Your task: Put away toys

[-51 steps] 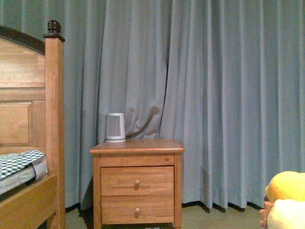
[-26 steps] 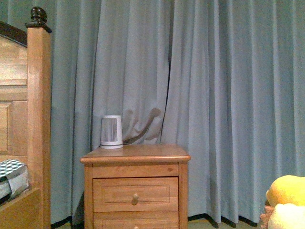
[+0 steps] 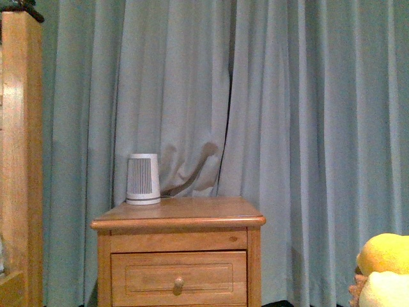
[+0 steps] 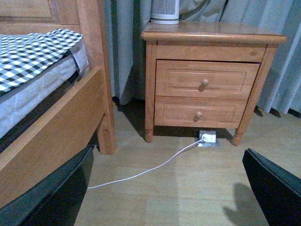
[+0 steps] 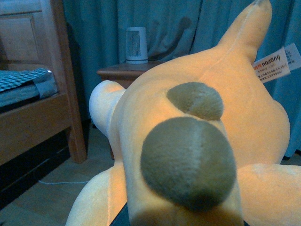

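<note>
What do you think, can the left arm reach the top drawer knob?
Probably yes: the left gripper is open, only bare floor and a low white cable lie before the nightstand, and nothing covers the top knob.

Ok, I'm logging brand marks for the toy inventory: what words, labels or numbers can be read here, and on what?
"nailong" (blurred, best reading): orange print on the white tag sewn to the plush toy.
Smaller print beneath it on the tag: too blurred to read.
White slatted device on the nightstand: no text visible.
Floor socket: no readable text.
</note>
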Robot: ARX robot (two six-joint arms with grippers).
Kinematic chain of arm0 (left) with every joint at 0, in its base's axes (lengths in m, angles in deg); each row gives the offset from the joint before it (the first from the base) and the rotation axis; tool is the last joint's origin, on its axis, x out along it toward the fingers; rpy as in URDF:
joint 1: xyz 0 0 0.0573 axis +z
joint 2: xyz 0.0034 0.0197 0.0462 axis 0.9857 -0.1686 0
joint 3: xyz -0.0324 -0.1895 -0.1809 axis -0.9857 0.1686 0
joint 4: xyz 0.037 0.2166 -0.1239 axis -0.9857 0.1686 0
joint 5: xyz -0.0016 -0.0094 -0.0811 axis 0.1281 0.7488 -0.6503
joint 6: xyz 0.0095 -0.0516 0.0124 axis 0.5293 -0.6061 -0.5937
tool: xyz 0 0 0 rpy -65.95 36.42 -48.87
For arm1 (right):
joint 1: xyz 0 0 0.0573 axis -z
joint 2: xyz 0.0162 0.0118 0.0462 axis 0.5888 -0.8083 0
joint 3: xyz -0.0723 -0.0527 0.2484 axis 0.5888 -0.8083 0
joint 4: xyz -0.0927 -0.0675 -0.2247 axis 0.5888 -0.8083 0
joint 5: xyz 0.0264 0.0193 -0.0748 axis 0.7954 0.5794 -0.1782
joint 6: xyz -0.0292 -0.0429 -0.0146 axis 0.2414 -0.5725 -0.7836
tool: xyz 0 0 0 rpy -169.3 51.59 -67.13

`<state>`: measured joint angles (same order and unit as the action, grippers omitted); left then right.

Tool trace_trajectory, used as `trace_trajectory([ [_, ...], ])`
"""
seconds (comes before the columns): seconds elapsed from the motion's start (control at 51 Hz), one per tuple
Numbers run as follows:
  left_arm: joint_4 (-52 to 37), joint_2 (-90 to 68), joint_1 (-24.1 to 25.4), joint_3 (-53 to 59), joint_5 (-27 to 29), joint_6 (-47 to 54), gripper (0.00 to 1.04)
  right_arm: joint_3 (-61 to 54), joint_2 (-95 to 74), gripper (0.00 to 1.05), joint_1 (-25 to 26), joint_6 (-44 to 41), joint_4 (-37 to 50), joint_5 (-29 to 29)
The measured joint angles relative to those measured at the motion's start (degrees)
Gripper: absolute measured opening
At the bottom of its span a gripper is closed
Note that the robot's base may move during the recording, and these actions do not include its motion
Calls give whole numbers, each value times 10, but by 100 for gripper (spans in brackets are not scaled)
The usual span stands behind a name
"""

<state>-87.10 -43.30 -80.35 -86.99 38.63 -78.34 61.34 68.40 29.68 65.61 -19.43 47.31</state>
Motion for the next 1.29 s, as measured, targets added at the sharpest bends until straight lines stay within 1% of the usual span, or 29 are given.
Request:
trace_trajectory([
  [1.293,0,0,0,0,0,0,99,0,0,8,0,0,0,-1],
])
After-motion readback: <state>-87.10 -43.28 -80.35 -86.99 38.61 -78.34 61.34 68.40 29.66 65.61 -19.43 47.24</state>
